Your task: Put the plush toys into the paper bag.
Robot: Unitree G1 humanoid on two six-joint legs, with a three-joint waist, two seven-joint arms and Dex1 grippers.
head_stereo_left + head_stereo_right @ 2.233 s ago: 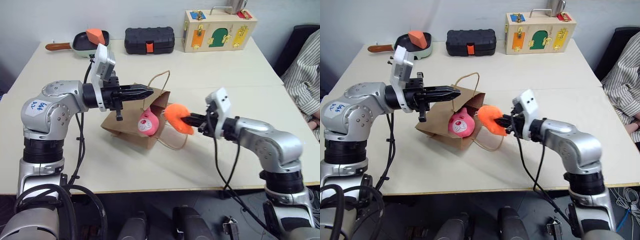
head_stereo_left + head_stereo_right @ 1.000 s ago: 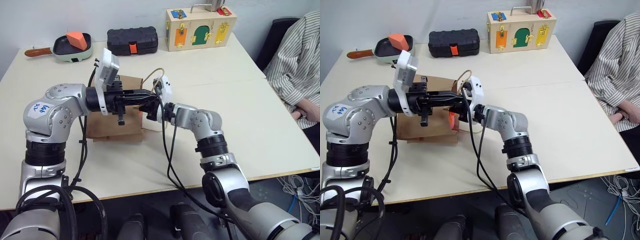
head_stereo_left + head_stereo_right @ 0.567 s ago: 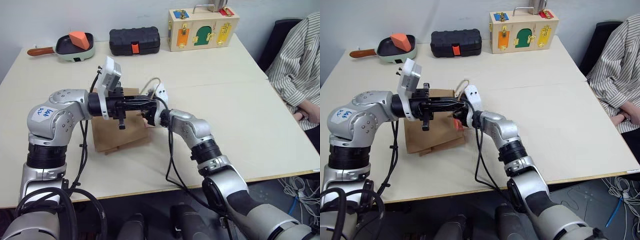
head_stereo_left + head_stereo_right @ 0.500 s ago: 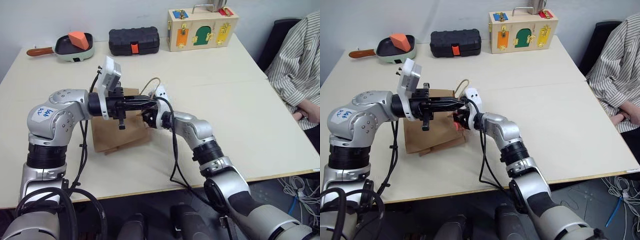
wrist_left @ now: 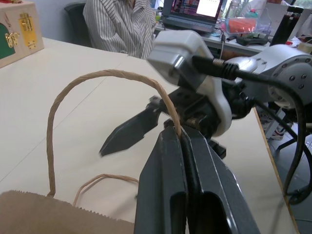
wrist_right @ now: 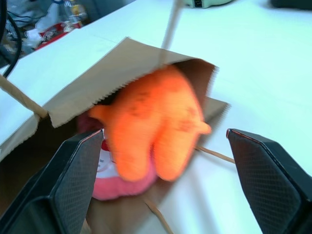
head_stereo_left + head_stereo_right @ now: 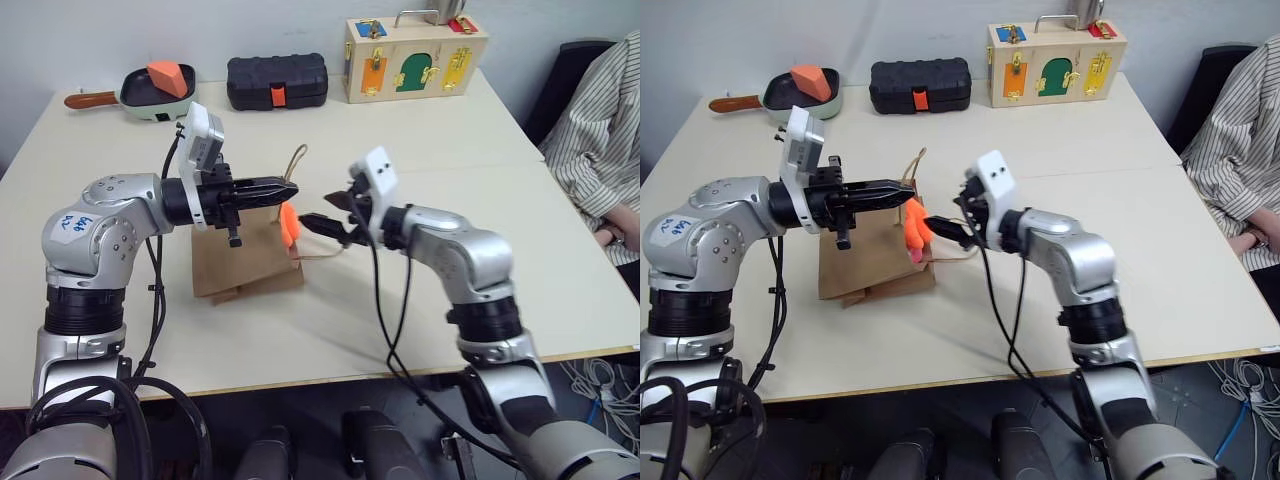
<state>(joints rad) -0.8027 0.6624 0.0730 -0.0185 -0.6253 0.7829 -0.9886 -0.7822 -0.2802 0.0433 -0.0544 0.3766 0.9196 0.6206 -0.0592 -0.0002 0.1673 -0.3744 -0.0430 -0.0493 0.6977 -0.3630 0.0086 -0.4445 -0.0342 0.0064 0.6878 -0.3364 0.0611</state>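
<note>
**Orange toy half in bag, my right jaws spread, left pinching handle**

With my right gripper (image 7: 318,224) spread wide and holding nothing, it sits just off the mouth of the brown kraft paper bag (image 7: 240,262), fingers pointing at the opening. Right wrist view: both black fingers (image 6: 73,187) flank the opening, nothing between them but air.

My left gripper (image 7: 283,189) is clamped tight on one of the bag's twisted-paper loop handles (image 5: 105,74); left wrist view shows the cord running straight in between the closed fingers. That holds the top edge of the bag up. The second handle (image 5: 100,181) lies slack on the table by the mouth.

The plain orange blob-shaped plush toy (image 6: 156,122) hangs in the bag's mouth, partly under the top flap, partly sticking out. The round pink bear-face plush toy (image 6: 117,178) is below and behind it, inside the bag, mostly hidden.

Bag lies on its side on the cream table (image 7: 420,130), mouth toward my right arm.

Far edge of table: green frying pan with a hard orange wedge block (image 7: 168,75), black plastic case (image 7: 277,80), wooden latch-board box (image 7: 415,57). Person in a striped shirt (image 7: 605,110) seated at the right side.
</note>
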